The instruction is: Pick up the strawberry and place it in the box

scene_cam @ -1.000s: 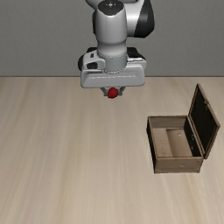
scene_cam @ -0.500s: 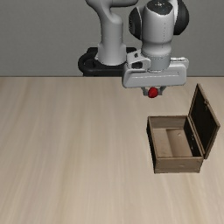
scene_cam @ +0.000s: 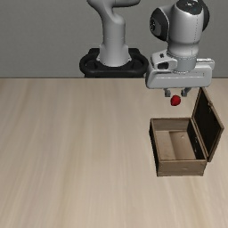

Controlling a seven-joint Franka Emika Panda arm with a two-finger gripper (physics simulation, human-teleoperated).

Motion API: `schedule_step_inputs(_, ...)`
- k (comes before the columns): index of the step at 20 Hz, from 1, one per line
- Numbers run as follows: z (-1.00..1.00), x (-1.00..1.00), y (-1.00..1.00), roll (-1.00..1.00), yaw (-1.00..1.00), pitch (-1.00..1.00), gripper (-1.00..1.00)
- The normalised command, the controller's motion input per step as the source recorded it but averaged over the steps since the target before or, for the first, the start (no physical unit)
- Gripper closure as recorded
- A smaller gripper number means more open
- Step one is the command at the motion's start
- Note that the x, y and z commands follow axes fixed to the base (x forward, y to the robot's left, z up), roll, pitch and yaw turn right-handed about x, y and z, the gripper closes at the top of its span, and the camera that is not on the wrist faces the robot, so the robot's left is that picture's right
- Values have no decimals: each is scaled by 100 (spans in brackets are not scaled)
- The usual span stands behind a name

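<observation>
1. A pale wooden table point(scene_cam: 62, 151) ran under a plain grey wall, and the robot's black base point(scene_cam: 114, 64) sat at the table's far edge.
2. Your pincer point(scene_cam: 177, 96) hung in the air at the exterior view's right, pointing straight down under the broad grey hand.
3. The strawberry point(scene_cam: 176, 101) was just below the pincer's open tips, clear of the table. Since it was in the air below the parted fingers, I judged the pincer to have let go of it.
4. The box point(scene_cam: 181, 166) stood on the table with its lid point(scene_cam: 211, 120) swung up and back on the exterior view's right, so the hollow was open from above.
5. The relation that mattered: in the exterior view the box's hollow lay at six o'clock from the strawberry, with the far rim nearest to it. The lid stood at about four o'clock, near the hand's right corner.
6. The fruit was too small to show which way its long axis ran.
7. By my reading the carry was done. What was left was for the strawberry to fall toward the box.
8. The risk I saw was the raised lid, so you had to keep the hand off it.
</observation>
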Motion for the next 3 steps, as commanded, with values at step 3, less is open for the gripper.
schedule_step_inputs(3, 0, 0, 0, 0, 0, 0, -100)
